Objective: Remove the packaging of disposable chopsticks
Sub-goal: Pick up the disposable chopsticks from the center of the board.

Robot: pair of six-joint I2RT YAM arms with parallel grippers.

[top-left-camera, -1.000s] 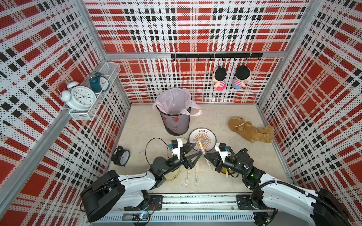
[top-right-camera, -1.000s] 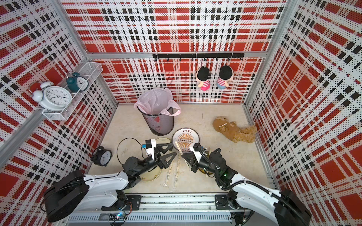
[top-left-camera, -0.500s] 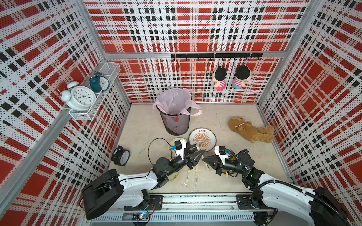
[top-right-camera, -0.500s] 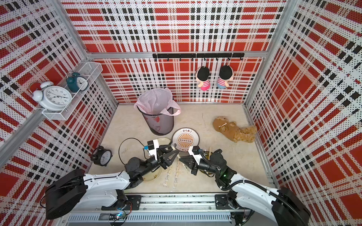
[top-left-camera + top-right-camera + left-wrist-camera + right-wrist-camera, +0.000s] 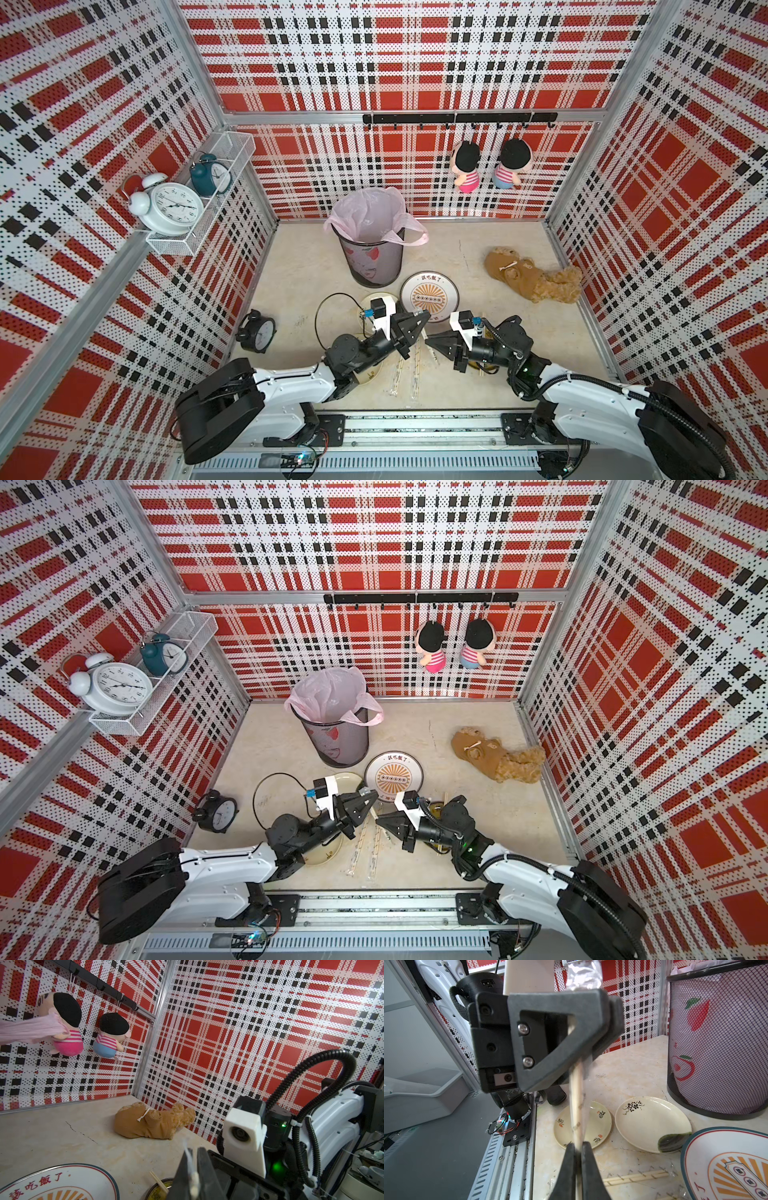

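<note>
The left hand (image 5: pixel 424 317) was clamped tight near the far end of a long, narrow transparent plastic sleeve (image 5: pixel 583 978) with white print. The sleeve's crumpled tail stuck out beyond its fingers, on the side away from the right hand. Whether those fingers also caught wood could not be told. From there a pair of thin pale wooden chopsticks (image 5: pixel 575 1109), wrapped in that film, ran across to the right hand (image 5: pixel 576 1148), held clear of the beige stone counter (image 5: pixel 623 1076). The right hand was pinched shut on the sticks' near end through the film.

The sleeve looked feather-light, thin and slick, likely to crinkle and stretch rather than tear cleanly. The sticks looked stiff but slender enough to snap if bent. The best hold seemed to be film alone at the left hand and wood at the right, pulled straight apart. Two further wrapped pairs (image 5: pixel 414 374) lay flat on the counter beneath both hands.
</note>
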